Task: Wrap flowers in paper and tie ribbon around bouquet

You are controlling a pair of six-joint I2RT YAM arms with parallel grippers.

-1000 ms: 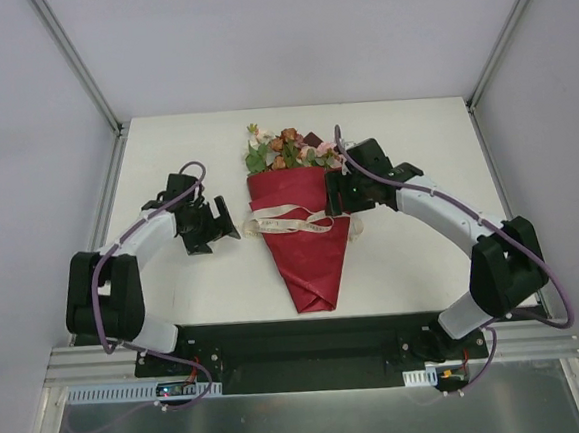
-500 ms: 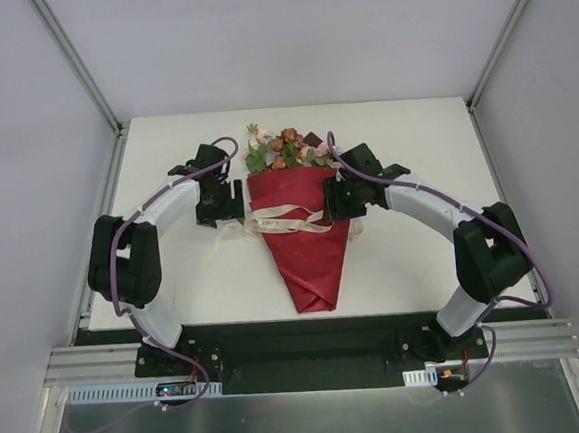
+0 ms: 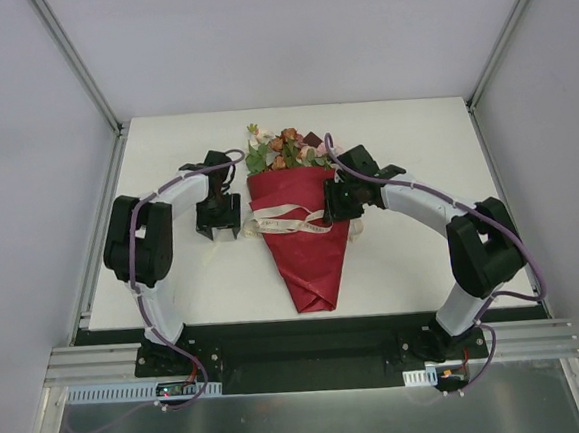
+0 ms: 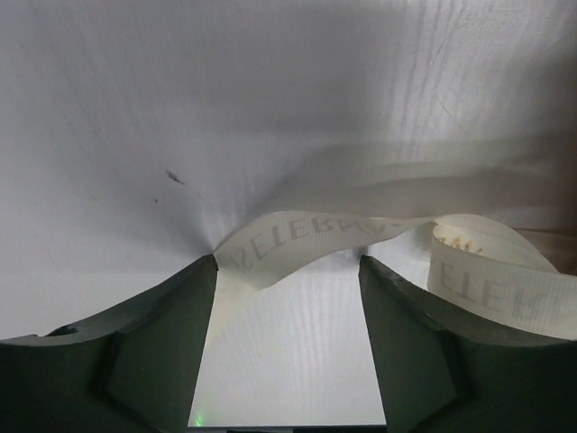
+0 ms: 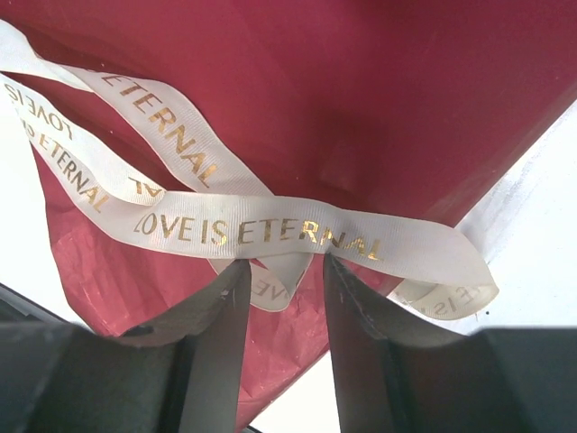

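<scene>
The bouquet lies in the middle of the table, a dark red paper point(image 3: 307, 245) cone with the flowers point(image 3: 284, 149) sticking out of its far end. A cream ribbon point(image 3: 288, 220) with gold lettering crosses the cone, its strands overlapping. My left gripper point(image 3: 217, 230) stands open just left of the cone. A loose ribbon end point(image 4: 306, 236) arches across its fingertips point(image 4: 203, 271), and bare table shows between the jaws. My right gripper point(image 5: 281, 263) is at the cone's right edge, jaws apart but narrow. The lettered ribbon point(image 5: 270, 230) runs across its tips and a small loop hangs between them.
The white table point(image 3: 423, 256) has metal posts at its far corners, with grey walls close on both sides. Both arms curve in from the near edge. A ribbon tail point(image 3: 357, 229) trails off the cone's right side.
My left arm has come down at the cone's left edge, onto the ribbon end there. Both grippers' jaws have narrowed. The right gripper has edged slightly towards the ribbon.
</scene>
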